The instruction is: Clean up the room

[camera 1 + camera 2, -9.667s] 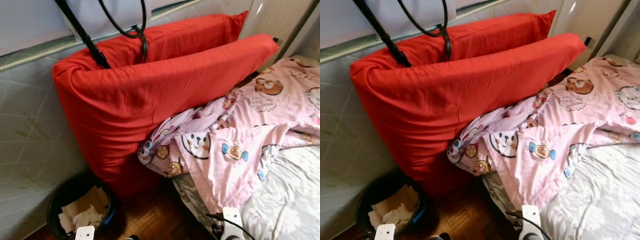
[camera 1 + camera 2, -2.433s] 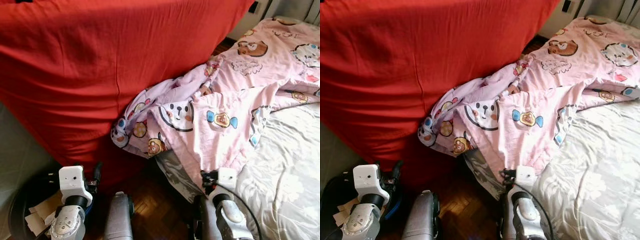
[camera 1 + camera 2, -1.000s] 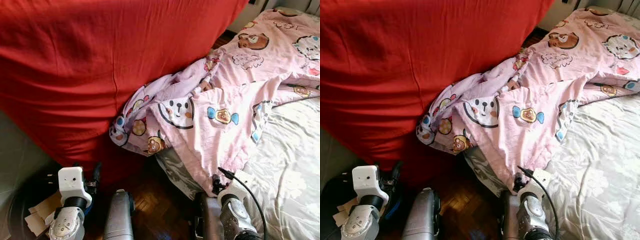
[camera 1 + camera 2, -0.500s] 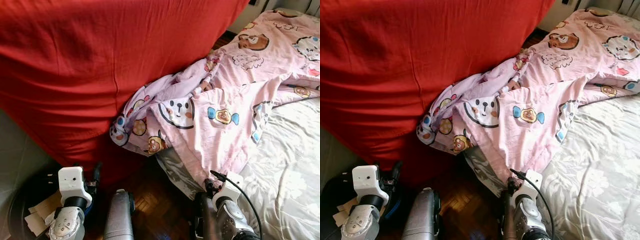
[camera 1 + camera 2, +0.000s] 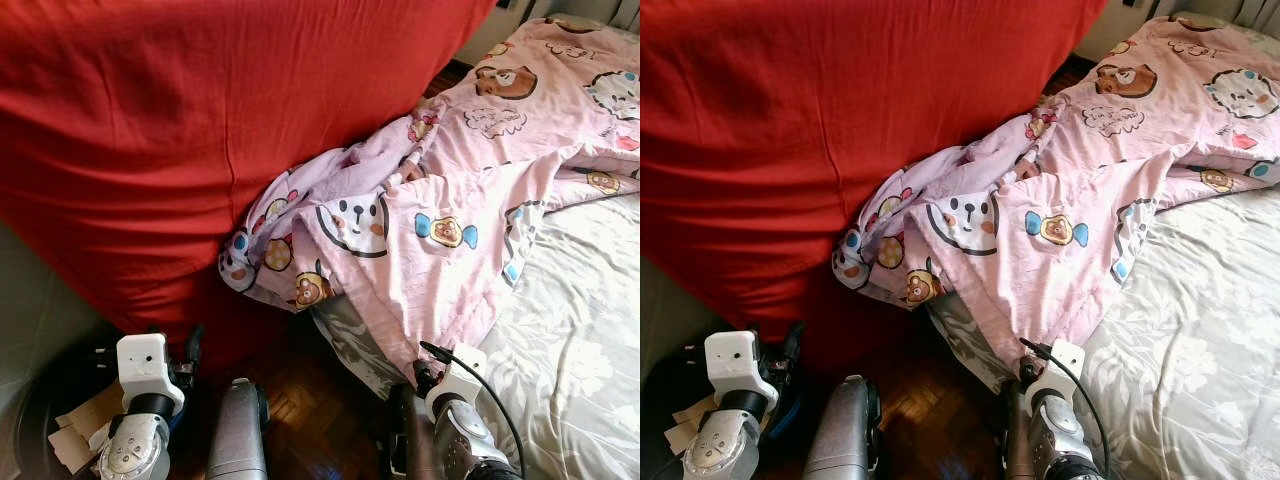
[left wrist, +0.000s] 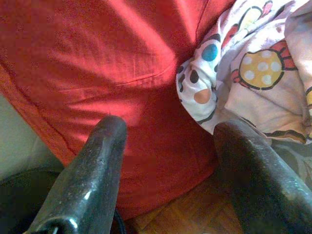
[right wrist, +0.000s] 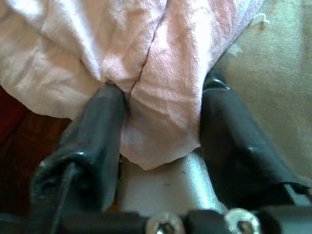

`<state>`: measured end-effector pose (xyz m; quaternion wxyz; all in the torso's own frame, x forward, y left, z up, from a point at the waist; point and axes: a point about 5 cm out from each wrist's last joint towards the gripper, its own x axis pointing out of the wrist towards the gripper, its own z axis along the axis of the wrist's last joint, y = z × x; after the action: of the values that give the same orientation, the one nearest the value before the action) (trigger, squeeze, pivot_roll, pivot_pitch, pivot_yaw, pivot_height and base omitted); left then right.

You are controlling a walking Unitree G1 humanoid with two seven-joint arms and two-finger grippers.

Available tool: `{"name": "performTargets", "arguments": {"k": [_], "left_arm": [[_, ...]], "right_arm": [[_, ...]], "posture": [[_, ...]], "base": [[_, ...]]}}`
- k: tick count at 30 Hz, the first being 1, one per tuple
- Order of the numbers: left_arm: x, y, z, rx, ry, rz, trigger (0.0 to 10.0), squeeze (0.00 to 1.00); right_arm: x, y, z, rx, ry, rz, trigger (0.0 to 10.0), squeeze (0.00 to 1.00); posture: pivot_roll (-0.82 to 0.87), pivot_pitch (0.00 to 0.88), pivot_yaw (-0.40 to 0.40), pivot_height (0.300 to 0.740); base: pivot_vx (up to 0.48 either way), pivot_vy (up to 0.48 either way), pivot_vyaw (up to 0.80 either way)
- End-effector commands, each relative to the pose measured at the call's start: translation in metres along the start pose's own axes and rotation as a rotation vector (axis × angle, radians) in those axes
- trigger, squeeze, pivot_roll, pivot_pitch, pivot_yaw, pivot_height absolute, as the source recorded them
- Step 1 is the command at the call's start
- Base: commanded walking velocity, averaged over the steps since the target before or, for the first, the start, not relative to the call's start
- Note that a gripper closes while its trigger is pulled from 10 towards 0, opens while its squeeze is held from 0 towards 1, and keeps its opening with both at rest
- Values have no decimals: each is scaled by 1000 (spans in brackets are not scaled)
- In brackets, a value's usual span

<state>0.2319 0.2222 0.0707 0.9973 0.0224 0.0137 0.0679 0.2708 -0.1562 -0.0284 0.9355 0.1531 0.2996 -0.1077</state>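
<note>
Step in hand: grabbing the pink cartoon-print cotton blanket (image 5: pixel 450 210), which spills off the bed (image 5: pixel 580 360) from 2 o'clock down against the big red fabric cushion (image 5: pixel 200 130). Right pincer (image 7: pixel 161 141) at 5 o'clock, fingers spread, blanket's hem lying between them, not clamped. Next: close, then lift. Left pincer (image 6: pixel 168 161) at 7 o'clock, spread wide, empty.

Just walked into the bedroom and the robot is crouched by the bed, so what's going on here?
The robot is working on the bedding. Its right gripper has the lower corner of the pink cartoon-print blanket between its open fingers, at the edge of the bed. The left gripper is open and empty, raised beside the big red cushion. A black bin with cardboard scraps stands on the floor.
</note>
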Motion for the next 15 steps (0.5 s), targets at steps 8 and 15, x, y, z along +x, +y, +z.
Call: {"name": "performTargets", "arguments": {"k": [8, 15], "left_arm": [[-6, -2, -11, 12, 46, 7, 10000, 0], [-7, -3, -13, 8, 51, 12, 10000, 0]], "right_arm": [[-2, 0, -11, -15, 41, 2, 0, 0], [-1, 4, -7, -40, 21, 23, 0, 0]], "posture": [[84, 248, 8, 580], [83, 246, 2, 580]], "base": [[0, 0, 0], [0, 0, 0]]}}
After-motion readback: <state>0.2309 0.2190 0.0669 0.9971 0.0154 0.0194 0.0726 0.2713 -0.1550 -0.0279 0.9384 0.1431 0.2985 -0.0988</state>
